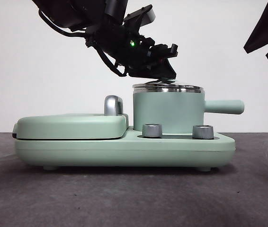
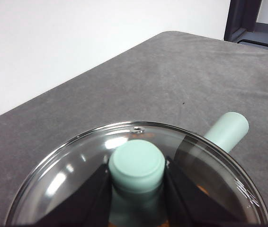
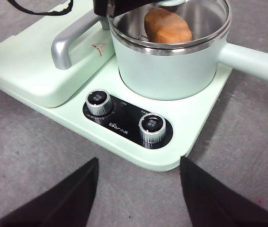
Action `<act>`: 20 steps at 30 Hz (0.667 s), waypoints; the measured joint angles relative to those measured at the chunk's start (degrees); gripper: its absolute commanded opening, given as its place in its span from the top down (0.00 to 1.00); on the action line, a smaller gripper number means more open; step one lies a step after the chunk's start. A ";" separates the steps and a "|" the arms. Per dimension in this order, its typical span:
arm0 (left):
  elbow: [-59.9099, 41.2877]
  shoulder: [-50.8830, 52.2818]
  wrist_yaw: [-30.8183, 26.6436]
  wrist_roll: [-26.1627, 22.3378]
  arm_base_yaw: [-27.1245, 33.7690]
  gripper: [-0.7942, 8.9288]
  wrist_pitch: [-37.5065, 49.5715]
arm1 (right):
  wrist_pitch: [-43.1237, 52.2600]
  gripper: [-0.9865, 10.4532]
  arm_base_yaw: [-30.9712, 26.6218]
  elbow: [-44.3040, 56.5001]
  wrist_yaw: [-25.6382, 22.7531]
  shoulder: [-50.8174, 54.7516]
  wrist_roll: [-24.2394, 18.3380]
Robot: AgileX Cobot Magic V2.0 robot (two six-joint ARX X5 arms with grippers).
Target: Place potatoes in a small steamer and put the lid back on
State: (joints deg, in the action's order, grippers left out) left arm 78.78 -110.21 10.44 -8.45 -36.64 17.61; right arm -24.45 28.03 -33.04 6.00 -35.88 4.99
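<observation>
nearest you, the right gripper point(image 3: 138, 189) is waiting back off the front edge of the cooker base point(image 3: 138, 151), its jaws standing wide apart and holding nothing. just past that edge, the 2 knobs point(image 3: 99, 102) are sitting in their black panel.

behind them, you are looking at the small steamer point(image 1: 167, 113) standing upright at the right end of the base, its straight handle point(image 1: 224, 107) running level out past the base's right edge; that handle is its long axis. the potato point(image 3: 168, 26) is lying inside the pot, its length running across the pot, roughly in line with the handle.

over it, the left gripper point(image 2: 136, 189) is clamping the lid point(image 2: 77, 165) by the knob point(image 2: 137, 163), 1 jaw on each side. the lid is resting on or hovering just above the steel rim; you cannot tell which.

what could go wrong: the potato is much narrower than the pot, but if it is riding high the lid may rock on it instead of seating. if you are releasing off centre, the glass may slide off the rim toward the griddle cover point(image 1: 72, 125) at the left end.
</observation>
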 measured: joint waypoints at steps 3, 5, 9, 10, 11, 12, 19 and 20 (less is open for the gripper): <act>0.09 0.00 0.00 -0.13 0.00 0.91 -0.35 | -0.02 0.68 0.00 0.00 0.00 0.00 0.00; 0.48 0.00 0.22 -0.11 0.02 0.91 -1.16 | -0.07 0.68 0.00 0.00 0.00 0.00 0.00; 0.57 0.00 2.29 1.05 0.33 0.91 -1.49 | -0.22 0.68 0.00 0.00 0.00 0.00 0.00; 0.57 0.00 2.38 1.42 0.33 0.91 -1.51 | -0.24 0.68 0.00 0.00 0.00 0.00 0.00; 0.57 0.00 2.40 1.75 0.33 0.91 -1.51 | -0.26 0.68 0.00 0.00 0.00 0.00 0.00; 0.57 0.00 2.45 1.95 0.33 0.91 -1.53 | -0.33 0.68 0.00 0.00 0.00 0.00 0.00; 0.57 -0.09 2.95 2.43 0.44 0.91 -1.92 | -0.66 0.68 0.00 0.00 0.00 0.00 0.00; 0.57 -0.11 3.02 2.47 0.48 0.91 -1.90 | -0.66 0.68 0.00 0.00 0.00 0.00 0.00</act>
State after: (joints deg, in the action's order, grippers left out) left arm 79.35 -110.32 13.45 -5.98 -36.16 15.70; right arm -25.10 28.03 -33.04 6.00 -35.88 4.99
